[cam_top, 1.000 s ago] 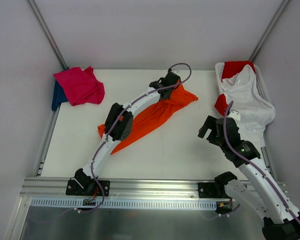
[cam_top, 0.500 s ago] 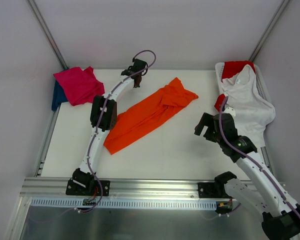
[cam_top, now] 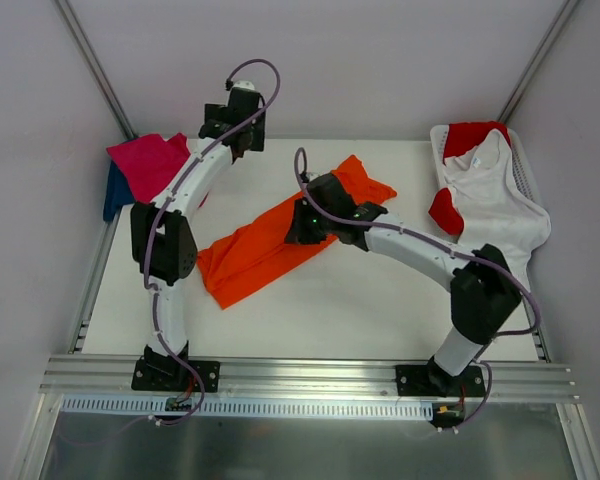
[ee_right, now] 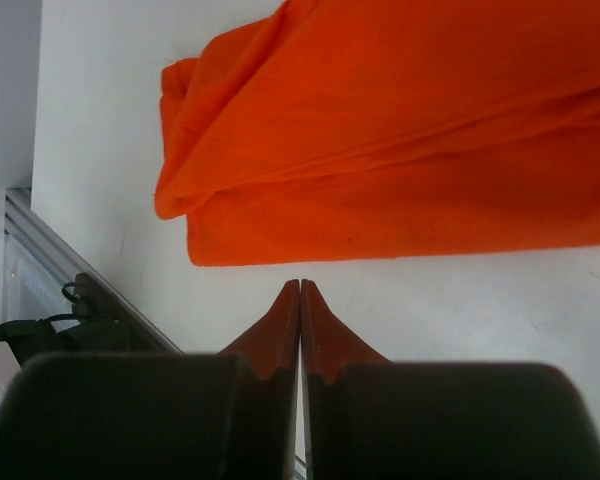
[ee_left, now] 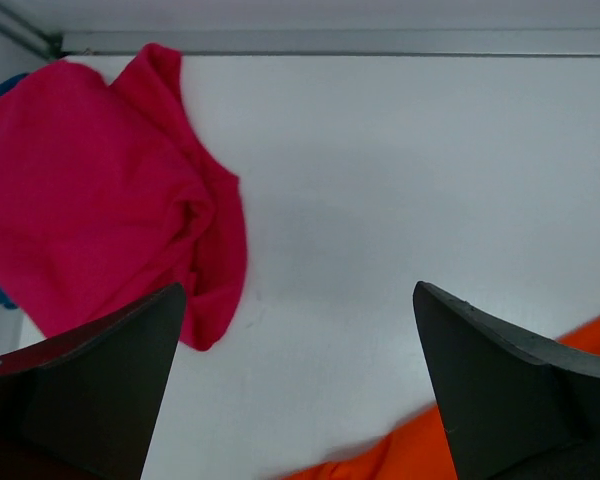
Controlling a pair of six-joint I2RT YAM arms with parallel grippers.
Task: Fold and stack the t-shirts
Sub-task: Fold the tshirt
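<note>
The magenta t-shirt (cam_top: pixel 150 165) lies left of the orange t-shirt (cam_top: pixel 265 250), at the bench (cam_top: pixel 380 300) corner. Between them hangs the left end effector (ee_left: pixel 298 290), spread wide, empty. Just beside the orange t-shirt's edge, the right end effector (ee_right: pixel 300 300) is pinched closed on nothing.

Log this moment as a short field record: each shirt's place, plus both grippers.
orange cloth t-shirt: long strip lying diagonally mid-table
magenta-pink cloth t-shirt: bunched far left, over dark blue cloth t-shirt
white cloth shirt, red cloth shirt: draped in white plastic basket, far right
left gripper: open, empty, above table near pink shirt
right gripper: shut, empty, tips beside orange shirt's edge
</note>
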